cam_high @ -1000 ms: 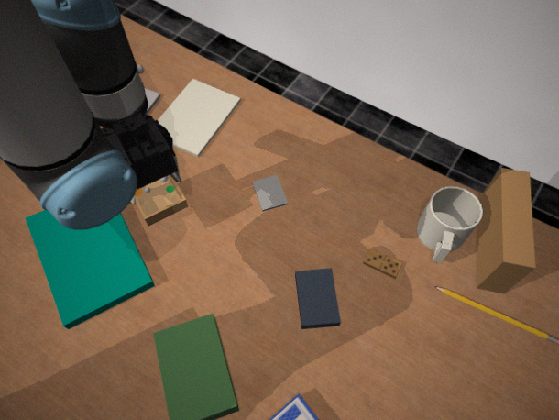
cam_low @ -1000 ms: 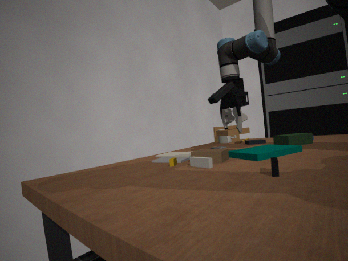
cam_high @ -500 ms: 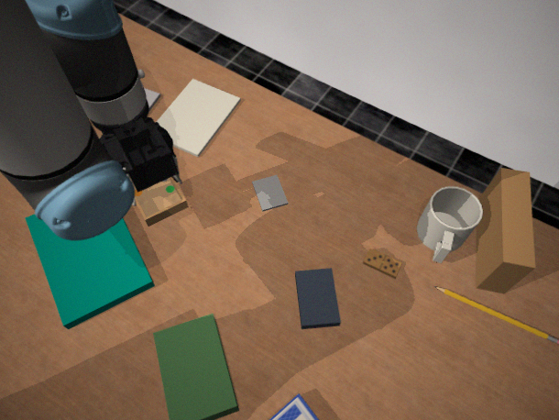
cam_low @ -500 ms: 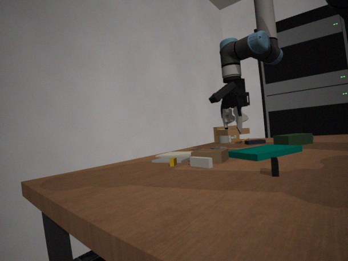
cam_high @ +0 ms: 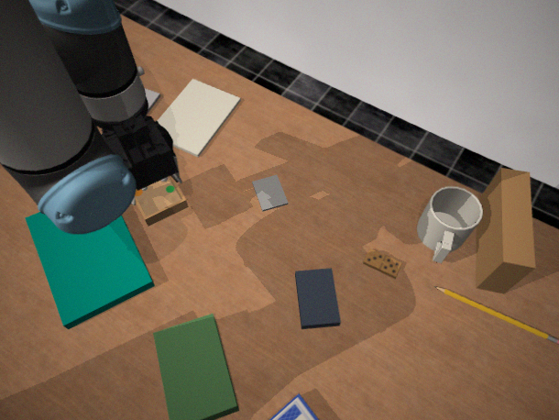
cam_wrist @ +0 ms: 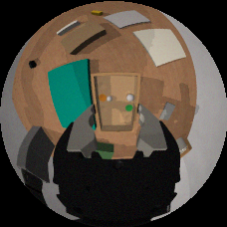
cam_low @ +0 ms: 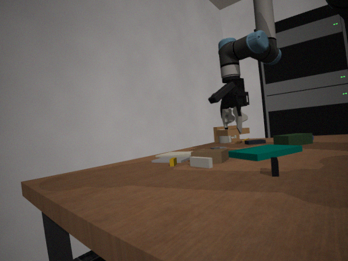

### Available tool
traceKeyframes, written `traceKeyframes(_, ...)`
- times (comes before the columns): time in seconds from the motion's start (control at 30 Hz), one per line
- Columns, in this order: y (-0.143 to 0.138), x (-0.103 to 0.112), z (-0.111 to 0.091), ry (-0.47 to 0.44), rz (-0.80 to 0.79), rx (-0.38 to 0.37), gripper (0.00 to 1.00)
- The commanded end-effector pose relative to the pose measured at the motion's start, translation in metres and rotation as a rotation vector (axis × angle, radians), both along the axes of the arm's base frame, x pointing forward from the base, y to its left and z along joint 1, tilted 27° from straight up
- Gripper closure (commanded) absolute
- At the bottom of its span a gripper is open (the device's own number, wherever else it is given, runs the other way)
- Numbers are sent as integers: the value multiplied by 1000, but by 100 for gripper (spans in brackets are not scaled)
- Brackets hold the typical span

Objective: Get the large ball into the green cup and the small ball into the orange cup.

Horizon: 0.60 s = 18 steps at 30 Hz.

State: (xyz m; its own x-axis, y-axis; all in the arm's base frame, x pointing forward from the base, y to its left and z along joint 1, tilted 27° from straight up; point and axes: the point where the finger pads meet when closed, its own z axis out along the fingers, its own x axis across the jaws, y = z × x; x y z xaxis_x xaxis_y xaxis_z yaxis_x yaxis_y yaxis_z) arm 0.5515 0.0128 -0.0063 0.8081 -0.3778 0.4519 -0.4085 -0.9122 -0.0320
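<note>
The covered wooden puzzle (cam_high: 158,203) (cam_wrist: 116,82) is a small flat box with a green cup (cam_high: 169,189) (cam_wrist: 128,108) and an orange cup (cam_high: 138,193) (cam_wrist: 102,98). My gripper (cam_high: 160,183) (cam_low: 233,128) (cam_wrist: 115,105) is shut on its two long sides and holds it above the table, beside the teal slab (cam_high: 87,270). In the wrist view the large white ball (cam_wrist: 130,97) lies just beside the green cup. The small ball (cam_wrist: 110,99) lies just beside the orange cup. The arm hides part of the puzzle in the top view.
A cream slab (cam_high: 199,116) lies behind the puzzle and a grey tile (cam_high: 270,193) to its right. A dark blue slab (cam_high: 317,298), a green slab (cam_high: 194,367), a domino (cam_high: 384,262), a mug (cam_high: 451,217), a cardboard box (cam_high: 506,229) and a pencil (cam_high: 495,314) lie farther off.
</note>
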Motion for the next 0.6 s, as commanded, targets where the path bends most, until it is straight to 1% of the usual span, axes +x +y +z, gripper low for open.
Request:
traceKeyframes(0.0,0,0,0,-10,-5,-14,56)
traceKeyframes(0.53,0,0,0,-2,7,13,56)
traceKeyframes(0.57,0,0,1,13,7,20,56)
